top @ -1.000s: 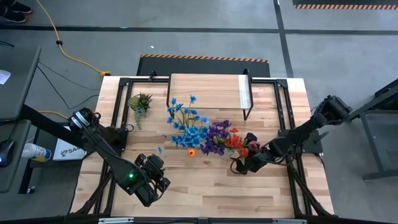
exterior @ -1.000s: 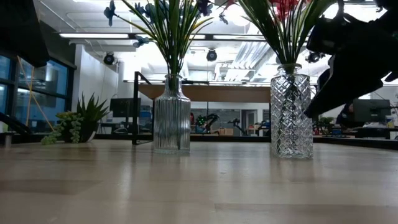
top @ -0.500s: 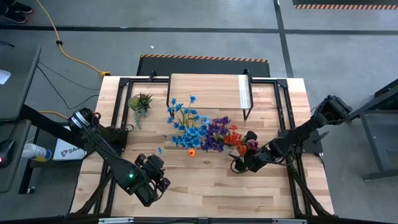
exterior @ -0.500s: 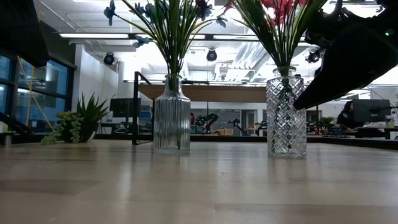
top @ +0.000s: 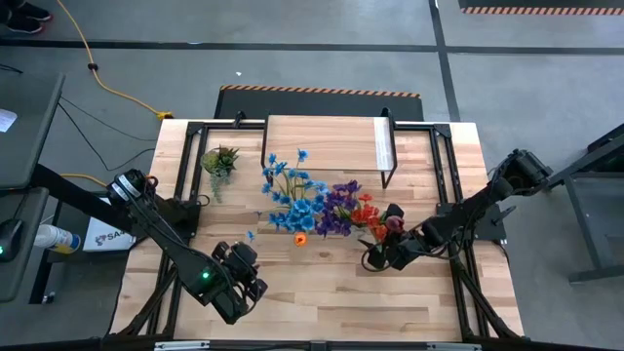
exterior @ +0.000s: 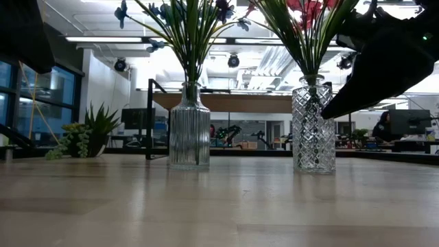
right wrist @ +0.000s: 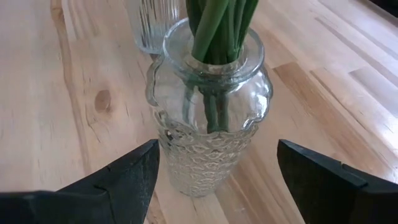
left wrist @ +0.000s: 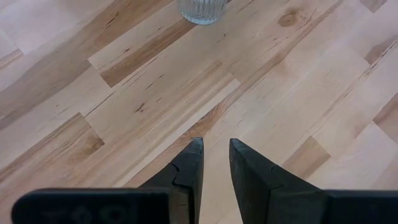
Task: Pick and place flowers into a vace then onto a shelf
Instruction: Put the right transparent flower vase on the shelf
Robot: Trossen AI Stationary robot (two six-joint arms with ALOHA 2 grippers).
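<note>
Blue flowers with one orange bloom stand in a ribbed glass vase at mid-table. Red, purple and maroon flowers stand in a diamond-cut glass vase, whose base rests on the table. My right gripper is open wide, with one finger on each side of that vase's middle to upper body. My left gripper hovers over bare wood near the table's front, left of the vases, with a narrow gap between its fingers and nothing in it. The shelf stands at the far edge. My right gripper has one finger against the diamond-cut vase's wall above mid-height. The other finger stands a little off the opposite side. The fingers come from the table's right, slanting down. The vase stands upright on the table.
A small spiky potted plant sits at the far left of the table. The two vases stand close together, and their blooms touch overhead. Bare planks lie along the near edge, between the arms.
The diamond-cut vase with its red and purple flowers has slid a little toward the table's left, closer to the ribbed vase, staying upright. My right gripper has swung the same way with it, its fingers still wide apart.
</note>
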